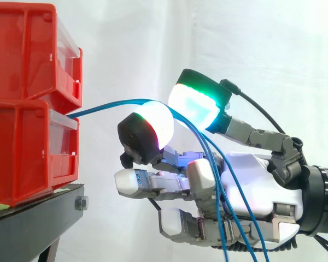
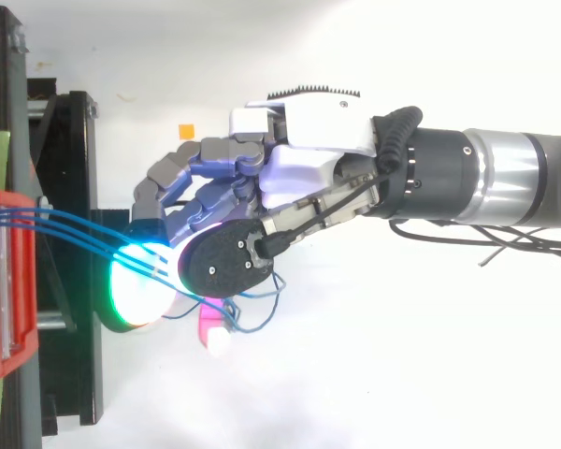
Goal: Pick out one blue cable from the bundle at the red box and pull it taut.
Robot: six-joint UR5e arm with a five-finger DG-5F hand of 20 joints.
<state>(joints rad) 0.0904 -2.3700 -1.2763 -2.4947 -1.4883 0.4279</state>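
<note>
Grey-and-white jointed hand (image 1: pixel 246 185), reaching in from the right, pinches thin blue cables (image 1: pixel 101 108) between two thick rounded pads (image 1: pixel 159 124), one glowing white, one green. Glossy strands arch from the stacked red plastic bins (image 1: pixel 27 103) to the pinch, then hang loosely over the palm, cut off below. How many are pinched is unclear. The bins rest on a black metal stand (image 1: pixel 33 218).

Two stacked red bins (image 1: pixel 27 136), three blue cables (image 2: pixel 65 229), one hand (image 1: pixel 273 185).

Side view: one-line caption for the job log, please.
Hand pinches blue cables between two glowing pads, beside the stacked red bins they run from.
</note>
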